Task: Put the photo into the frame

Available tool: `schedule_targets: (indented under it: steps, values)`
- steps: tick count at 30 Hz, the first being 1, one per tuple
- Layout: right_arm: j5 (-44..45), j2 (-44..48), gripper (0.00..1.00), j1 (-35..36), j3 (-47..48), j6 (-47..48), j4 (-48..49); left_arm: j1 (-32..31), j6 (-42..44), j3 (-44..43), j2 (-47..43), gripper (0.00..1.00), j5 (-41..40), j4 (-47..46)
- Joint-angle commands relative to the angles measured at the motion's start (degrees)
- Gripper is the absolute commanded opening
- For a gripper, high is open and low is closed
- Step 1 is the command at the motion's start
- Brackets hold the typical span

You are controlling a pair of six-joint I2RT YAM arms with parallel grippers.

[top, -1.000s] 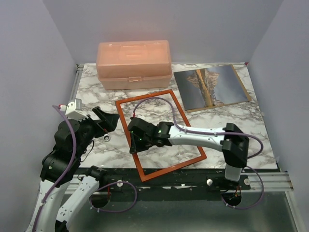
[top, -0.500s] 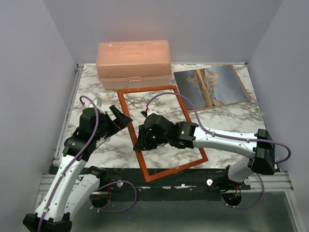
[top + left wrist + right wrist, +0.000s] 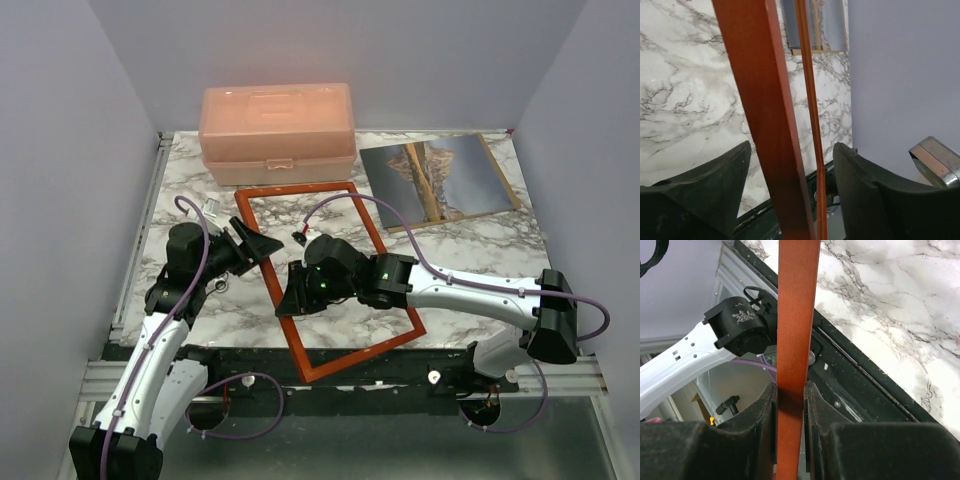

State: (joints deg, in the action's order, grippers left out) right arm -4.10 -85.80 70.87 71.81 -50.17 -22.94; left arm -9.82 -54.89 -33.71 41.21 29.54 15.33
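Clamping the frame (image 3: 799, 290), the right gripper (image 3: 790, 390) is clenched — the left gripper (image 3: 790, 160) gapes wide, straddling its rail.

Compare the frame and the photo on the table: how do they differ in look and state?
The frame is an open reddish-brown outline with marble showing through; the photo is a solid mountain print. The frame is held above the table, one rail clamped in the right jaws; the photo lies untouched at the far right corner. Both are rectangular.
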Motion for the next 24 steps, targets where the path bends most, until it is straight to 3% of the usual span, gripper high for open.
schedule_targets:
  steps: [1, 5, 8, 12, 20, 24]
  values:
    - [-0.4, -0.2, 0.01, 0.3, 0.2, 1.2, 2.8, 0.2, -0.4, 0.1, -0.8, 0.61, 3.8, -4.4]
    - [0.7, -0.7, 0.01, 0.3, 0.2, 1.2, 2.8, 0.2, 1.1, -0.4, -1.8, 0.42, 2.1, -2.0]
    - [1.4, -1.1, 0.08, 0.3, 0.5, 1.3, 2.7, 0.2, 2.0, -0.7, -1.9, 0.22, 1.1, -0.6]
    - [3.1, -1.6, 0.21, 0.3, 2.0, 1.9, 1.3, 0.2, 1.9, -0.8, -1.6, 0.05, 0.6, 0.0]
    - [10.0, -0.1, 0.6, 0.3, 4.9, 3.2, -2.6, 0.2, 1.7, -2.7, -3.8, 0.0, -2.9, 3.3]
    - [12.8, 0.0, 0.86, 0.3, 7.5, 4.4, -5.5, 0.2, 2.1, -4.9, -5.9, 0.0, -7.2, 7.5]
